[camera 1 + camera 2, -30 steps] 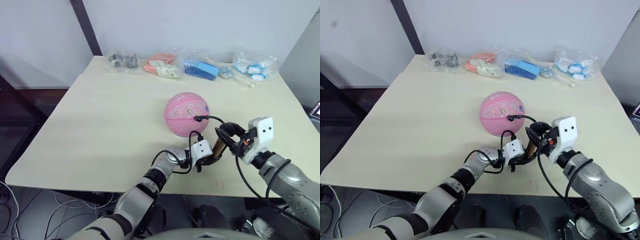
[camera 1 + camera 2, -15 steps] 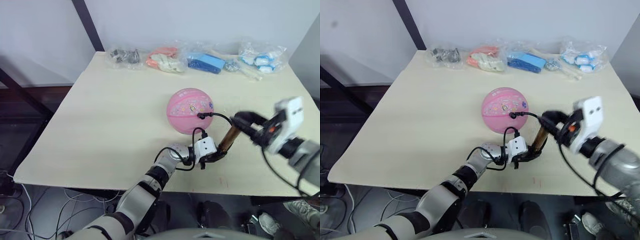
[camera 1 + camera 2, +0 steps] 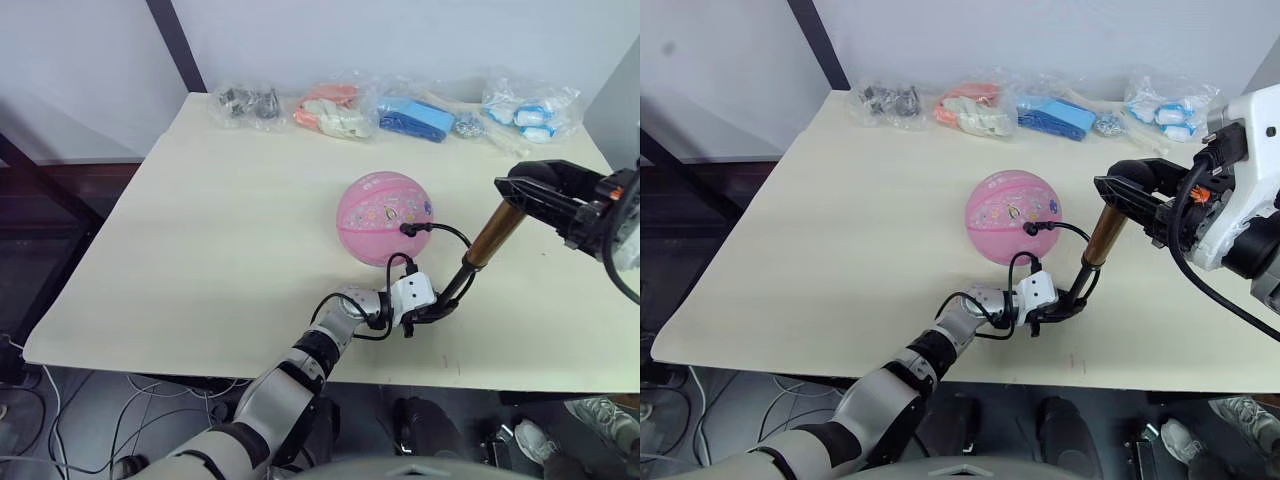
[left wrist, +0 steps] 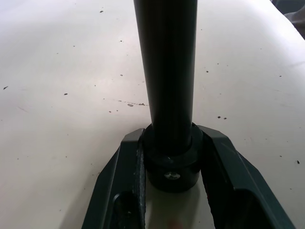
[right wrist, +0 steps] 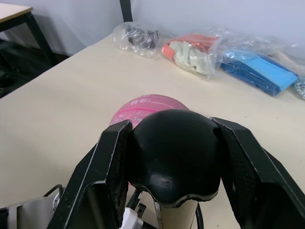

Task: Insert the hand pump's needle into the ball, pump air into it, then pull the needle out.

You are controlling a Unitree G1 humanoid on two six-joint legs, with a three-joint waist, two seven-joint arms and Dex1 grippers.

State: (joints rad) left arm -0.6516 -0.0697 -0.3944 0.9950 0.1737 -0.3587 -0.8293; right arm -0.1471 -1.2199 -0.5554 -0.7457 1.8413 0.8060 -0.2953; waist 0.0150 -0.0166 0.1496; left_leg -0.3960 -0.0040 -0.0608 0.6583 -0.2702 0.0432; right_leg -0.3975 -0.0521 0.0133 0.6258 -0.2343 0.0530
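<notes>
We are clamping our left gripper (image 3: 432, 311) on the hand pump (image 3: 478, 252) base, lower centre, and our right gripper (image 3: 1130, 193) on its handle, now drawn up and extended; needle (image 3: 405, 228) is sitting in the ball (image 3: 384, 217), so a downstroke comes next

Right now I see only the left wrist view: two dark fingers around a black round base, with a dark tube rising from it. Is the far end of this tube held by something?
Observer: Yes. The right hand is shut on the black T-handle at the top of the slim gold-bronze hand pump.
Operator: And where does it connect?
Observer: A thin black hose loops to a small black fitting pressed against a pink rubber ball. The needle's pin itself I cannot see.
Operator: Is that held by anything?
Observer: No. It rests on the cream table, and neither hand touches it.
</notes>
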